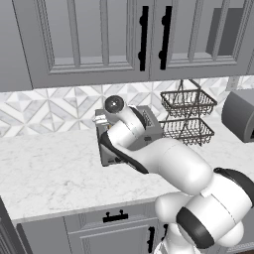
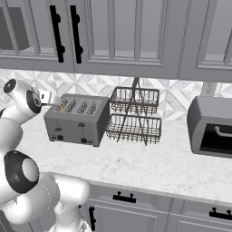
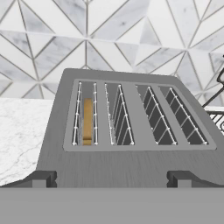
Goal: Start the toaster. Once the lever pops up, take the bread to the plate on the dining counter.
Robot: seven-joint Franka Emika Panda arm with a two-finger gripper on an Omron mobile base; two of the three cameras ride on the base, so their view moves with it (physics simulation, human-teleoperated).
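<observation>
Toaster (image 1: 149,130): front face, levers and knobs partly hidden behind the arm in the left base view. Bread (image 3: 87,121): sunk in the leftmost slot, top edge alone visible (shape below cannot be told). Toaster oven (image 2: 212,127): right end cut off by the frame. Wire basket rack (image 3: 216,105): mostly cropped at the hand view's right edge.

Arm (image 1: 173,163): glossy white rounded shells, bulbous at the joints. Dark, near-black bands ring the joints (image 2: 20,172). A round dark cap with a grey centre sits on the wrist end (image 1: 114,104). Finger tips (image 3: 41,178): small, dark grey, blocky.
</observation>
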